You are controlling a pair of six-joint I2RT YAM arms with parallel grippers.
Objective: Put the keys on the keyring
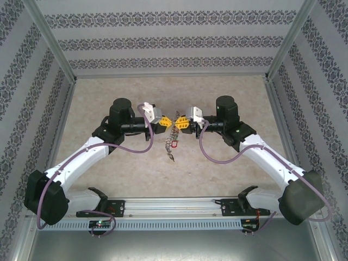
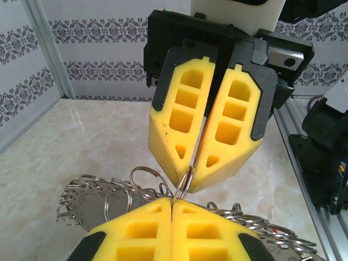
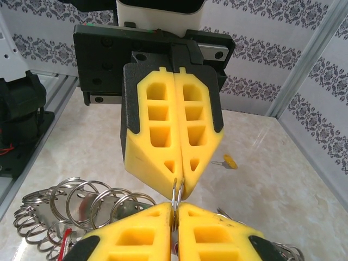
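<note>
Both arms are meeting tip to tip above the middle of the pale marbled bench (image 1: pixel 234 163). The left claw (image 1: pixel 163 124) and the right claw (image 1: pixel 182 123) are each pressing their yellow foam fingers together on the same thin silver-grey wire loop (image 2: pixel 185 185), which is standing edge-on between them. A tangled bunch of silver rings (image 1: pixel 173 142) is trailing from under the claws toward the near edge. A small key with a yellow plastic tag (image 3: pixel 229 161) is lying loose on the bench, well apart. The risk, as I judge it, is in the shared pinch. If either arm is pulling or twisting unevenly, the thin wire could slip off the soft pads. The weight of the bunch could also be turning the loop away from its opening.
</note>
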